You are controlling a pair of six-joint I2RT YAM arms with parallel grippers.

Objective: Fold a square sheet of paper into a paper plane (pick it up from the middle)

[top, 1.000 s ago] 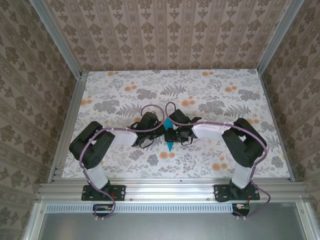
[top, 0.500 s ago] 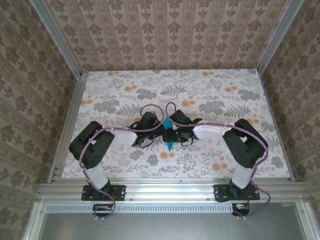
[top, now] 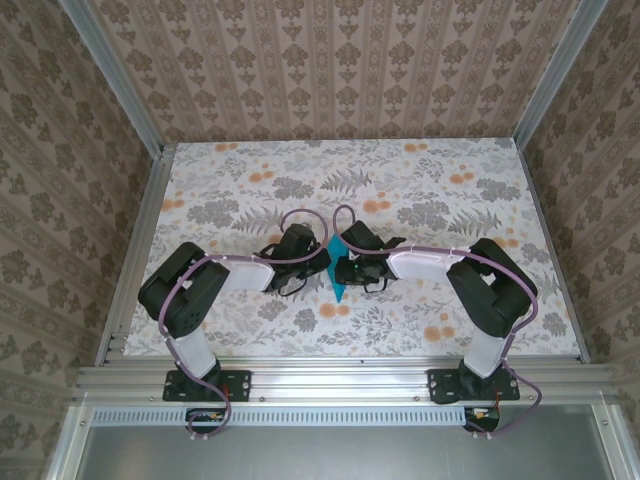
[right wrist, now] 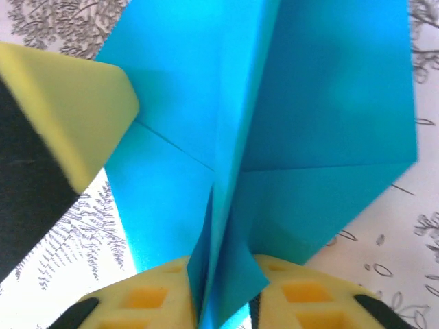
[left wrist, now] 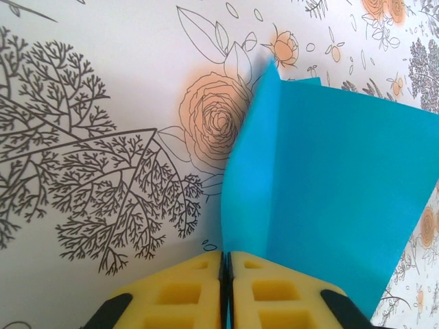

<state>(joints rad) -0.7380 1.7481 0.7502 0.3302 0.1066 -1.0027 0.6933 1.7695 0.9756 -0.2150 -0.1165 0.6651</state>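
The sheet of paper is folded into a teal paper plane (top: 338,289) with a centre crease and wings, held upright over the table's middle between both arms. My left gripper (top: 323,268) is shut on its edge. In the left wrist view the yellow pads (left wrist: 185,288) sit almost together at the gripper (left wrist: 227,264), and the plane (left wrist: 329,185) rises from between them. My right gripper (top: 346,270) is closing on the plane's centre fold. Close up, its pads (right wrist: 147,295) flank the fold, with the wings (right wrist: 322,103) spreading above. A left finger (right wrist: 72,116) stands beside the paper.
The floral table top (top: 420,190) extends behind and to both sides of the arms. Aluminium rails (top: 340,378) border the near edge, and patterned walls close in the back and sides. Purple cables (top: 300,215) arch over both wrists.
My right gripper's jaws have closed in on the plane's centre fold. The plane's lower tip has shifted slightly left. The left arm has barely moved.
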